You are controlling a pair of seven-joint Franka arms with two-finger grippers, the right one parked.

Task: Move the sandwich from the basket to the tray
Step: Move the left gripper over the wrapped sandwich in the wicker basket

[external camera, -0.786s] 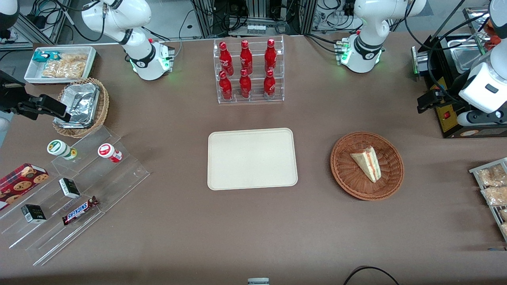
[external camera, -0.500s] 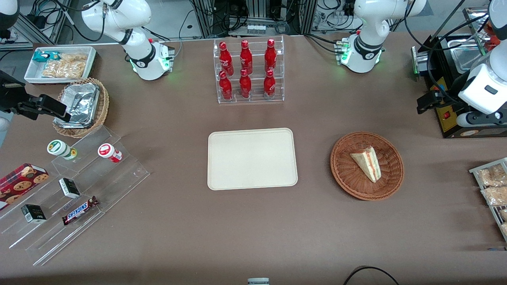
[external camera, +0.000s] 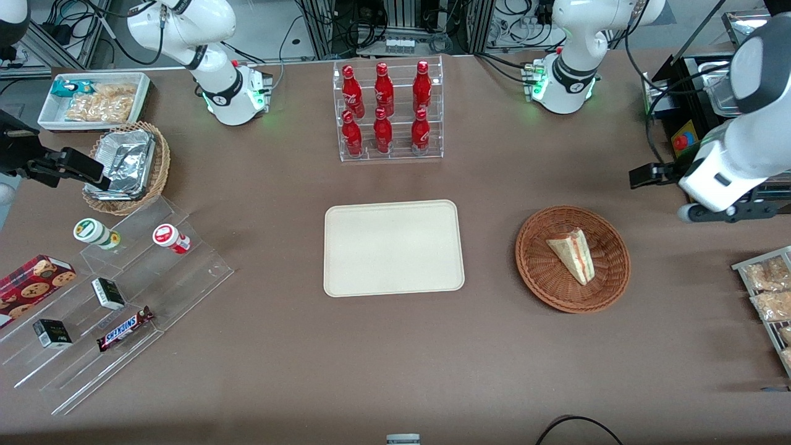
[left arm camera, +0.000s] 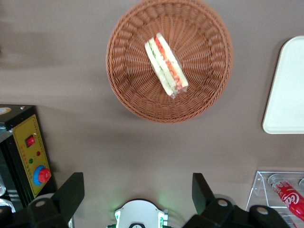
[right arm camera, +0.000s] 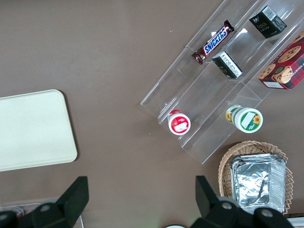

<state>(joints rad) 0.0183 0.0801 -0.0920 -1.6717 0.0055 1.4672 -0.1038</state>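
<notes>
Sandwich (external camera: 572, 254) lies in the basket (external camera: 536, 272), apart from its rim. Bare table (external camera: 488, 185) separates basket and tray (external camera: 393, 248). Hand (left arm camera: 135, 197), fingers apart, hovers above the table's working-arm end, farther from the camera than the basket. Snickers bar (external camera: 124, 328) lies toward the parked arm's end.

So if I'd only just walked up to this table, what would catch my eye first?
Probably the sandwich, a pale wedge lying alone in the round brown basket beside the bare cream tray at the table's middle. Next, the red bottles lined up in a clear rack, farther from the front camera than the tray. The working arm's gripper hangs open high above the table, near the basket, holding nothing.
</notes>
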